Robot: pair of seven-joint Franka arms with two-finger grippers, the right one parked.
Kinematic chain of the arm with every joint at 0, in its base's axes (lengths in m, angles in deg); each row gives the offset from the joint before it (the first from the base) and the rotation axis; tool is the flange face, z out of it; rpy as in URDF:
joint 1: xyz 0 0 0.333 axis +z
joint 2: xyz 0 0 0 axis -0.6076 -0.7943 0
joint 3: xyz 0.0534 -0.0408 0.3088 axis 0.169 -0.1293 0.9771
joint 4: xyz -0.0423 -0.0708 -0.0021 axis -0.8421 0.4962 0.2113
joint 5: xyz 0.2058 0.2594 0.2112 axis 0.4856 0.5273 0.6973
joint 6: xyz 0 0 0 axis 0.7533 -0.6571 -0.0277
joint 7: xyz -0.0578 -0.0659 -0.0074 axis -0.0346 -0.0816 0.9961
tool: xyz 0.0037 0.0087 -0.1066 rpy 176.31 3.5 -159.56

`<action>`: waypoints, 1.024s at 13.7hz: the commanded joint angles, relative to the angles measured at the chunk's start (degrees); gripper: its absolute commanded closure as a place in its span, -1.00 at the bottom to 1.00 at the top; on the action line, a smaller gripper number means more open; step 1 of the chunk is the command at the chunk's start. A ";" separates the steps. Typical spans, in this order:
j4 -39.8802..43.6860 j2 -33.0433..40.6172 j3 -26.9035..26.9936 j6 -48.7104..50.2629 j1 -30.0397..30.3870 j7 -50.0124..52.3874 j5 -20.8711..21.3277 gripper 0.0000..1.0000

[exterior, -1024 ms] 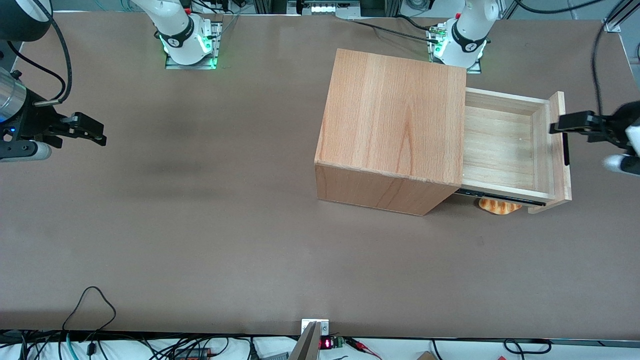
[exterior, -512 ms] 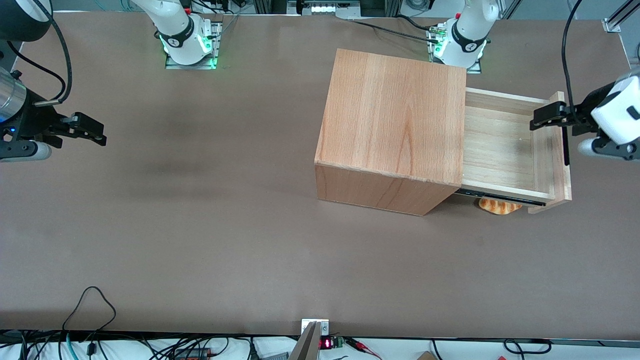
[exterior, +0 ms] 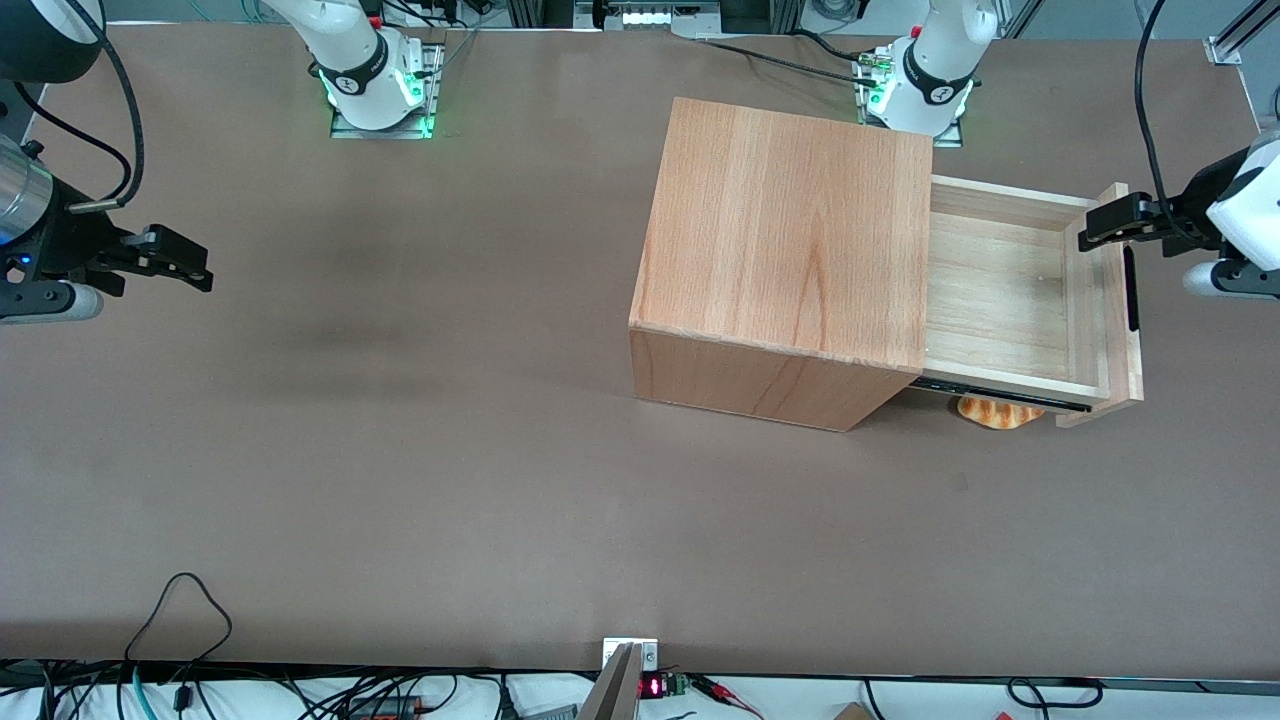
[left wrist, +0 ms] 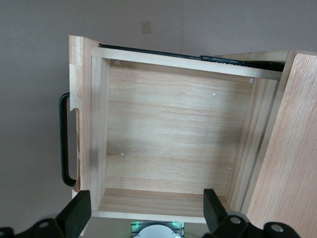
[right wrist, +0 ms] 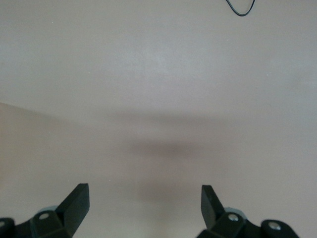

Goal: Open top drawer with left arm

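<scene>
- Nearest the front camera, the brown table [exterior: 420, 500] is bare right up to its edge, where cables [exterior: 180, 690] hang; this is the widest open stretch.
- A bread roll [exterior: 998, 412] lies on the table just under the near side of the drawer [exterior: 1000, 290], half hidden by it, beside the cabinet's near corner.
- The cabinet [exterior: 790, 250] stands toward the working arm's end of the table, with bare table all along its near side and toward the parked arm's end.
- The drawer is pulled well out of the cabinet toward the working arm's end; a black slide rail [exterior: 990, 394] shows along its near side. In the wrist view the tray [left wrist: 173, 139] holds nothing but bare wood.
- Its front panel [exterior: 1122, 300] is the outermost edge, with the black handle [exterior: 1131, 290] on its outer face; only a narrow strip of table lies between the panel and the table's end.
- The gripper [exterior: 1105, 228] hangs above the farther end of the front panel, clear of the handle, gripping nothing. In the wrist view its fingers [left wrist: 77, 215] are spread wide, with only part of the tray's width between them.
- The left arm [exterior: 1245, 230] reaches in from the table's end.
- Farthest off, the arm base [exterior: 925, 90] sits just past the cabinet's top edge, leaving a thin gap there.
</scene>
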 commanded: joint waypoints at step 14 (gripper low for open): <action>2.03 -0.64 0.76 -6.16 -0.54 3.35 0.88 -1.00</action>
